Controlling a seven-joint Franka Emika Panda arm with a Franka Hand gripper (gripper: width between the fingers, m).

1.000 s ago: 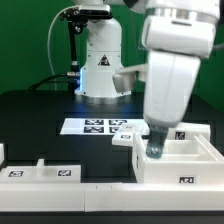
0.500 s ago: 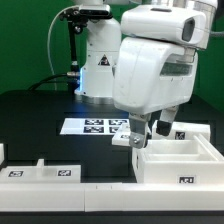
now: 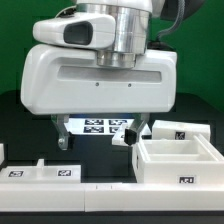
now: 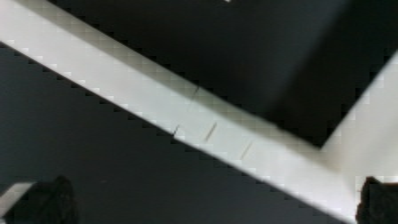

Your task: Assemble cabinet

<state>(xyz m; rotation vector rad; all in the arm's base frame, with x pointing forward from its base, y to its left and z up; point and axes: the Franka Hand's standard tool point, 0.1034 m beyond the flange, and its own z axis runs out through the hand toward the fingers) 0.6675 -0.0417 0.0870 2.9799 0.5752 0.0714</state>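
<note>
Jaws: wide apart and released, nothing between them. They hang under the big white wrist housing (image 3: 100, 82), which fills the middle of the exterior view.
Open room: there's bare black counter (image 3: 25, 135) on the exterior view's left, and a dark strip runs on between the front parts and the marker board (image 3: 105, 126).
Edges: the housing's lower edge sits above the marker board in the picture. One dark jaw tip drops at each end of it, both clear of the parts.
Cabinet, where it is: loose parts sit along the near side of the counter. The cabinet's open box (image 3: 160, 170) is on the exterior view's right, and a low long piece (image 3: 45, 173) is on the left.
Small block (image 3: 124, 140): white, just beside the box's left wall and near the marker board's corner.
Box contents: the top is open and its own white inner walls show. A tagged white piece (image 3: 180, 131) stands at its far wall; whether they touch, I cannot tell.
Materials: smooth white plastic with square corners, and small black-and-white tags on the faces.
Wrist view: it's blurred. A white bar (image 4: 160, 95) crosses the dark counter on a slant, with faint notch marks on it. Which part it is, I cannot tell.
</note>
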